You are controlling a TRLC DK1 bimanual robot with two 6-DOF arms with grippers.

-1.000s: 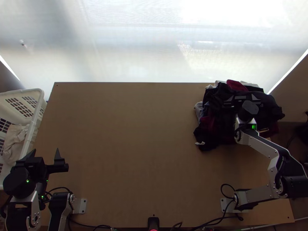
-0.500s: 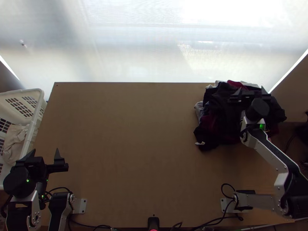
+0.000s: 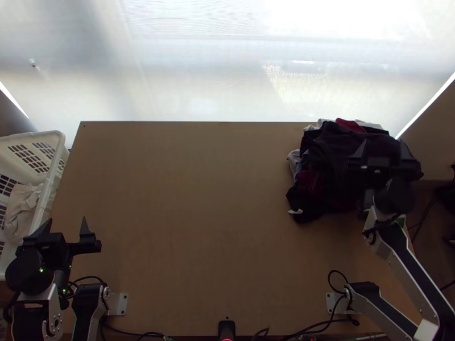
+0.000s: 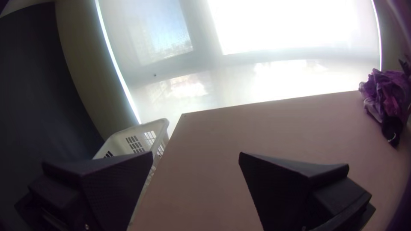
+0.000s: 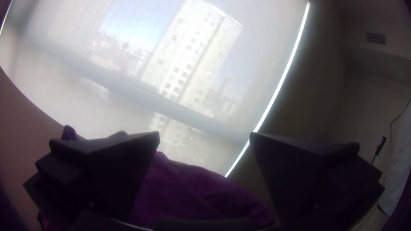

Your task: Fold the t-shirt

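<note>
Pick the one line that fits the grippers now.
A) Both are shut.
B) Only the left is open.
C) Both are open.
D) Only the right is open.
C: the jaws of the left gripper and of the right gripper stand wide apart.

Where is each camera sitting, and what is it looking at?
Top view: high over the table's near edge, looking steeply down; left arm, right arm, left pincer and right pincer show.
Left wrist view: on the left arm, looking across the table to the bright window; its own two fingers show.
Right wrist view: on the right arm, looking over the clothes pile to the window; its own two fingers show.
Top and left wrist views both show the white basket and pile.
</note>
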